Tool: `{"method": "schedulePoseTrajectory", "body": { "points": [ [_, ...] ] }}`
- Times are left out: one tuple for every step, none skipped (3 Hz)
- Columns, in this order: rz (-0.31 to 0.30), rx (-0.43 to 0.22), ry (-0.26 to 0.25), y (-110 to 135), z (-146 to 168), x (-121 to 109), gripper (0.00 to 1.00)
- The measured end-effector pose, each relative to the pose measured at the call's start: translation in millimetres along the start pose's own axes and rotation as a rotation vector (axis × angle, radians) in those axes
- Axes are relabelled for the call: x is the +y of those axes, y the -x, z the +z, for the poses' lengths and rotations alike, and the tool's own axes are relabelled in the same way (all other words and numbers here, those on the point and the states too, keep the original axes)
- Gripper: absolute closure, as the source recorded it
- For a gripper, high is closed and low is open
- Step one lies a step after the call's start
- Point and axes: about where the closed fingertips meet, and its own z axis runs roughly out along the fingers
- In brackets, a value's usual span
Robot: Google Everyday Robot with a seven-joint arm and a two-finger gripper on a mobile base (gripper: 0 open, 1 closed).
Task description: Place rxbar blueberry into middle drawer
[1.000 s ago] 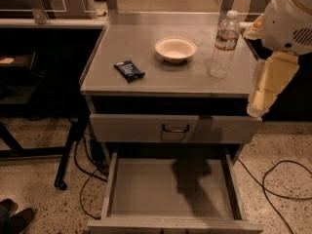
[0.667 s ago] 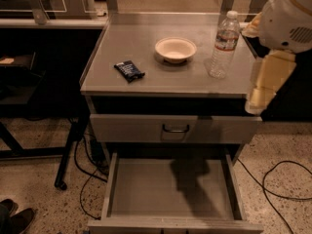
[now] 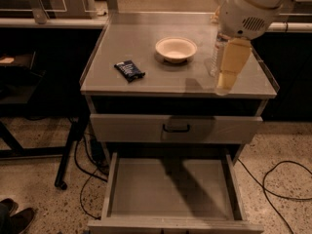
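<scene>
While the arm reaches in from the upper right of the camera view, you have the gripper (image 3: pixel 223 84) hanging over the counter's (image 3: pixel 146 38) right front edge, just in front of a water bottle (image 3: pixel 214 57). Clenched or released: released. The rxbar blueberry (image 3: pixel 129 70) lies flat on the counter's left front part, left of a white bowl (image 3: pixel 176 48), well apart from the gripper. The middle drawer (image 3: pixel 170 189) stands pulled out below. The drawer front (image 3: pixel 141 128) above it is closed.
</scene>
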Motion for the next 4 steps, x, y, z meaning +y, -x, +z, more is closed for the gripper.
{"method": "schedulePoseTrajectory", "body": {
  "points": [
    [-0.055, -0.014, 0.022, 19.2, 20.7, -20.5, 0.0],
    [-0.068, -0.02, 0.027, 24.7, 26.1, -25.5, 0.0],
    [-0.079, -0.023, 0.024, 27.2, 26.1, -27.4, 0.0],
    [-0.175, -0.046, 0.012, 58.8, 32.7, -49.9, 0.0]
  ]
}}
